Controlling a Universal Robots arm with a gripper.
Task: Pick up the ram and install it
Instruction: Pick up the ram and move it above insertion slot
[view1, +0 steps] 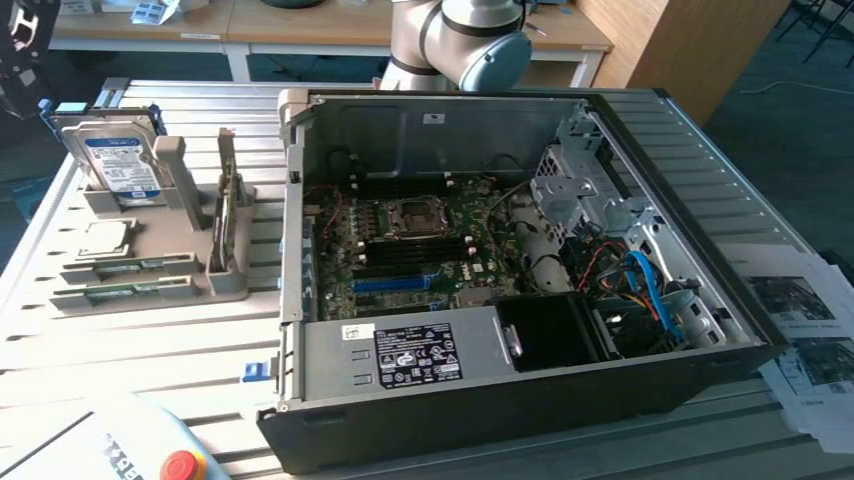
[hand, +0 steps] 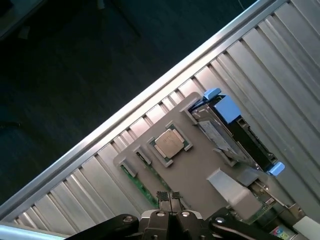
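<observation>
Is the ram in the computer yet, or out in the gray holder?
Out. The ram stands on edge in the gray holder, on the exterior view's left of the open computer case, apart from the motherboard.

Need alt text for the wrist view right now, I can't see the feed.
The shut gripper hangs empty above a grey parts holder on the slatted table. The holder carries a processor, a hard drive in a blue caddy, and a green ram stick near the gripper's tips.
</observation>
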